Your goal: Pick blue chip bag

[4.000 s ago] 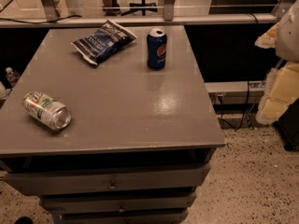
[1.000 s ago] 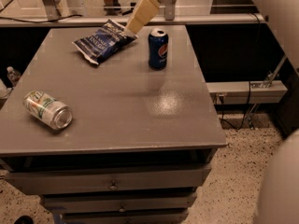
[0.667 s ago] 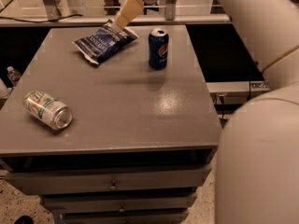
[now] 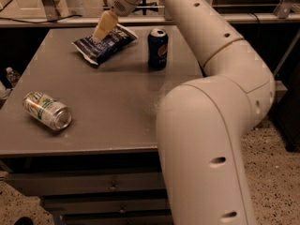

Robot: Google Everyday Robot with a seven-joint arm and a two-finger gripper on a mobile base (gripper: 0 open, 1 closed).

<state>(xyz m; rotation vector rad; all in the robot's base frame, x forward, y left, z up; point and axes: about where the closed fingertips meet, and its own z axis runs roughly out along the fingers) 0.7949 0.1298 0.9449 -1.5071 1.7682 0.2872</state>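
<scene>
Gripper [image 4: 100, 32] over the blue chip bag [image 4: 112, 44], far-left of the table [image 4: 117, 107], angled down for a top grab. Can't tell whether it's open or closed. Pepsi can [image 4: 158, 48] sits right of the bag, probably clear of the approach.

Grey table [image 4: 108, 102] with drawers [image 4: 112, 184], speckled floor [image 4: 281, 182], rail [image 4: 47, 21] behind, gripper [image 4: 100, 34] over table's far side.

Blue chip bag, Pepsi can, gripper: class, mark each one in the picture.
blue chip bag [image 4: 111, 45], camera view, middle of its face.
Pepsi can [image 4: 158, 50], camera view, side wall.
gripper [image 4: 99, 35], camera view, its lower end, at the bag's far edge.
</scene>
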